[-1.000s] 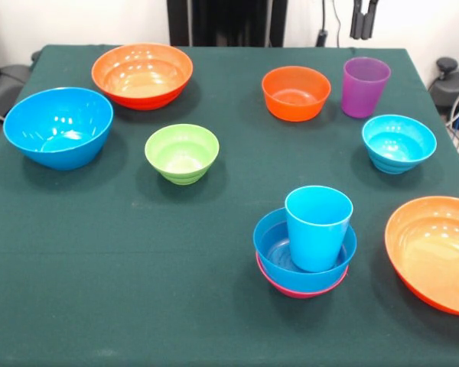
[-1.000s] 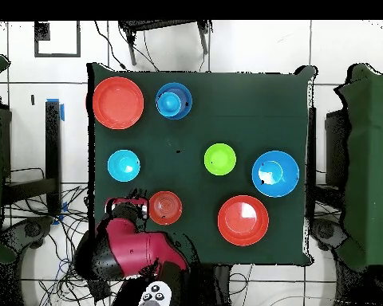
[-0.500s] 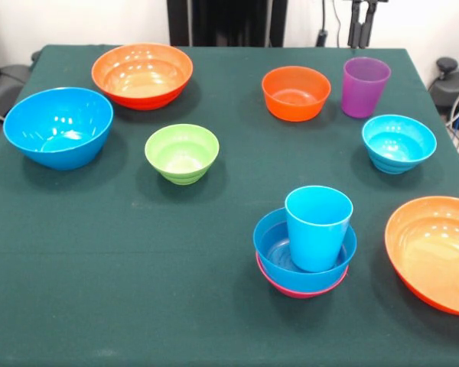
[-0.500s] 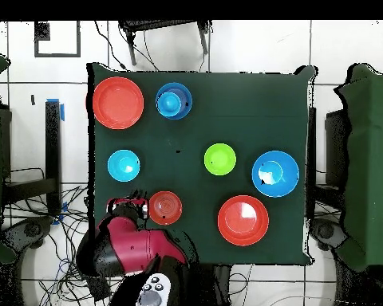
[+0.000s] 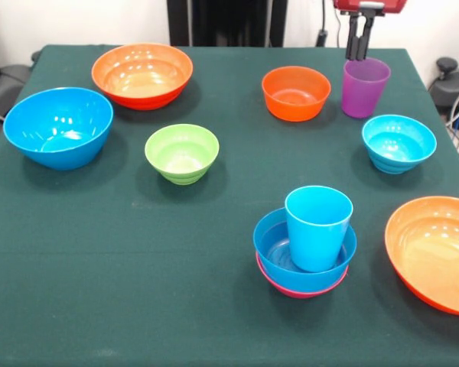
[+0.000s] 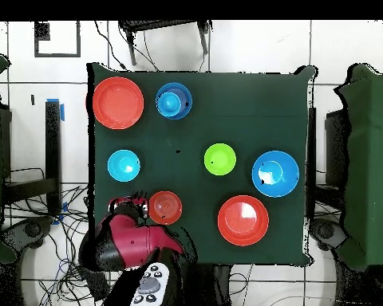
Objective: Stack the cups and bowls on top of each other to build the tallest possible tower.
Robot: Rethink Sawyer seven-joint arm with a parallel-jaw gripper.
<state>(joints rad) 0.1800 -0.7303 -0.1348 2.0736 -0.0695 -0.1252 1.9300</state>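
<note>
Front view: gripper (image 5: pixel 359 52) hangs at the top edge, right of centre, just above the far rim of the purple cup (image 5: pixel 365 87). 2 dark fingers (image 5: pixel 353 40) hang close together, a thin gap between them; looks closed or nearly so on nothing, but can't tell for sure. Purple cup stands upright on the green table (image 5: pixel 122 252), just right of the small orange bowl (image 5: pixel 295 92). Cyan bowl (image 5: pixel 398 143) sits nearer the camera than the purple cup, apart from it. Tower (image 5: pixel 304 252) is right of centre toward the near edge: pink bowl (image 5: pixel 291 288) at the base, blue bowl (image 5: pixel 278 252) nested in it, light blue cup (image 5: pixel 317 228) upright inside that. Big orange bowl (image 5: pixel 436 251) at the right edge, cut off by the frame, near the tower but not touching. Left half: large blue bowl (image 5: pixel 58 126), medium orange bowl (image 5: pixel 142 74) at the far side, green bowl (image 5: pixel 182 152) between them and centre.

Overhead view: red arm (image 6: pixel 131 243) reaches in from the bottom and covers the purple cup's spot. Claw not resolvable under it. Tower (image 6: pixel 173 102) sits near the top edge, beside the big orange bowl (image 6: pixel 118 103). Cyan bowl (image 6: pixel 124 165) on the left, small orange bowl (image 6: pixel 165 207) just beside the arm's end. Green bowl (image 6: pixel 219 158) is central, large blue bowl (image 6: pixel 274 173) to its right, medium orange bowl (image 6: pixel 242 220) below them.
</note>
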